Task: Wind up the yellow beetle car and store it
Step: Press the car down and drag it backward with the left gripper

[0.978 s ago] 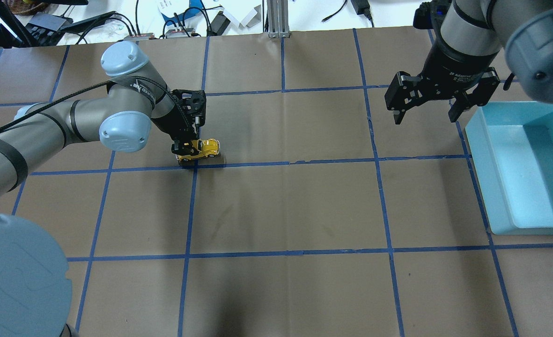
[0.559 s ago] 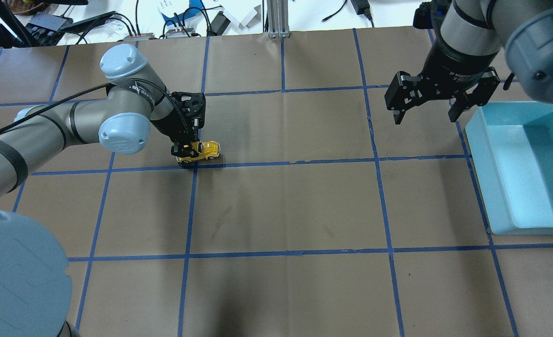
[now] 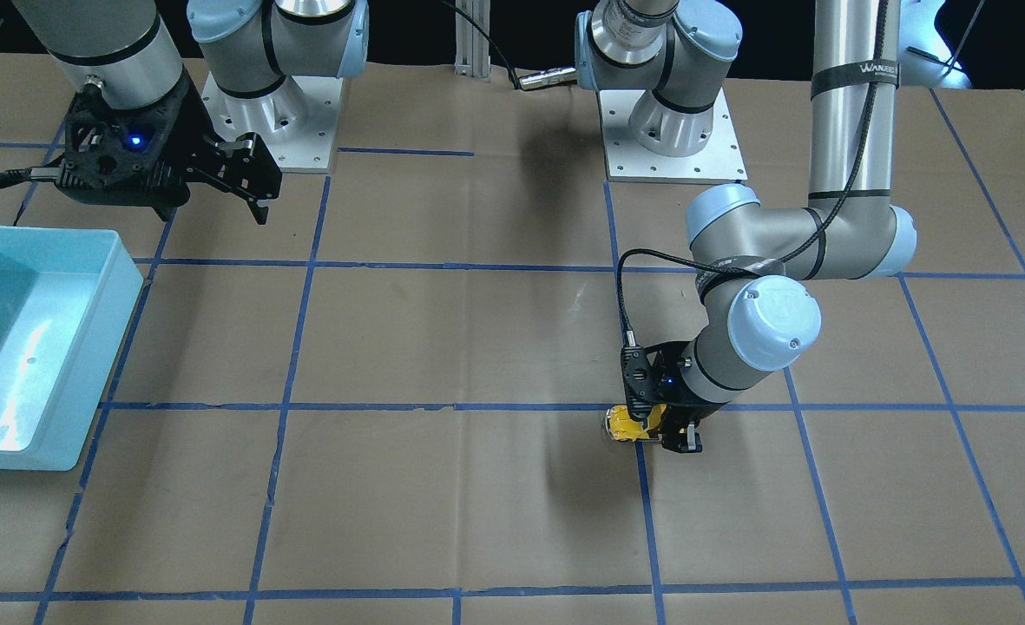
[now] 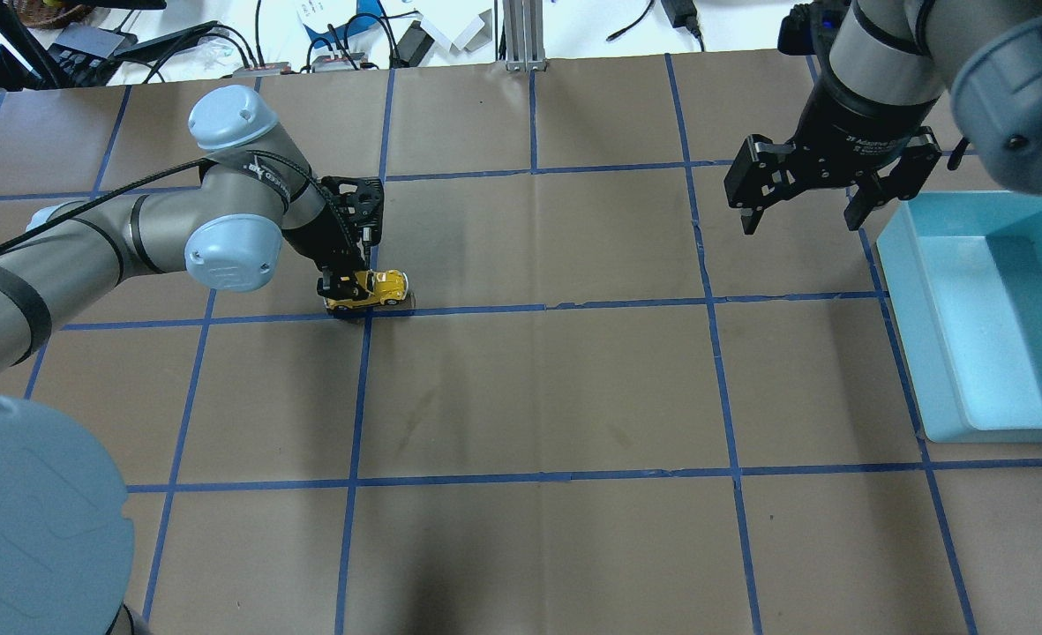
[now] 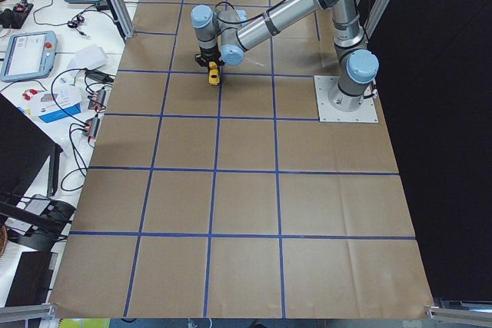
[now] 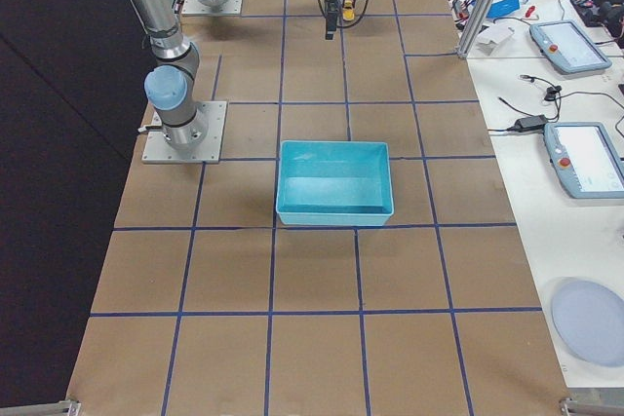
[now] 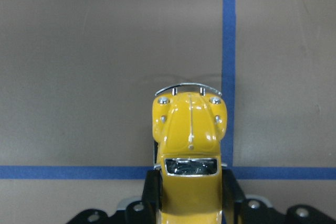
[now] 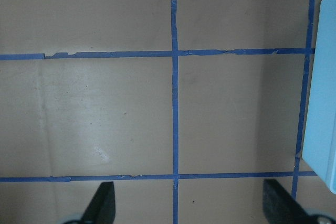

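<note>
The yellow beetle car [image 4: 378,288] is a tiny glossy toy on the brown table, beside a blue tape crossing left of centre. My left gripper [image 4: 346,292] is shut on its rear half, low at the table. The left wrist view shows the car [image 7: 190,135] held between my two black fingers [image 7: 150,192], its nose pointing away. It also shows in the front view [image 3: 627,424] and the left side view [image 5: 213,75]. My right gripper [image 4: 801,216] is open and empty, high over the table's far right, next to the bin.
A light blue bin [image 4: 933,335] stands at the table's right edge, also seen in the front view [image 3: 117,299] and the right side view [image 6: 335,215]. Blue tape lines [image 4: 538,308] grid the brown table. Cables and devices lie beyond the far edge.
My left gripper has drawn the car a short way to the left along the table. The right arm has not moved.
</note>
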Controlling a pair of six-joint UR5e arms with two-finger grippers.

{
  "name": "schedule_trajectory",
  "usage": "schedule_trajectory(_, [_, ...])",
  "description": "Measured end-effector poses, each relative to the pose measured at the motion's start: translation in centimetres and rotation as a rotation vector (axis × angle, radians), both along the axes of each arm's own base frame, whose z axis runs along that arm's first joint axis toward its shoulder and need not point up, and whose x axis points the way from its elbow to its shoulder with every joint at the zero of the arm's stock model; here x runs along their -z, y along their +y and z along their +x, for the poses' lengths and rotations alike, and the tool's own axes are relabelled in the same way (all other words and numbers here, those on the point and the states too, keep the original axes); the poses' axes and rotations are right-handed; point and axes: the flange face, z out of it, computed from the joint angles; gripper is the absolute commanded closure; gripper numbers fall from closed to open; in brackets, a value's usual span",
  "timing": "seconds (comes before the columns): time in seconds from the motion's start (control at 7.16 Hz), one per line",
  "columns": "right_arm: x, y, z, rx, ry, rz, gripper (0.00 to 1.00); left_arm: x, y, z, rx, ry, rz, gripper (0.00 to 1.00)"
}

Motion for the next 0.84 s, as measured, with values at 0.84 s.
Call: schedule_trajectory(0.84, [0.0, 0.1, 0.1, -0.003, 0.000, 0.000, 0.00, 0.2, -0.2, 4.5, -0.050, -0.015, -0.003, 0.72])
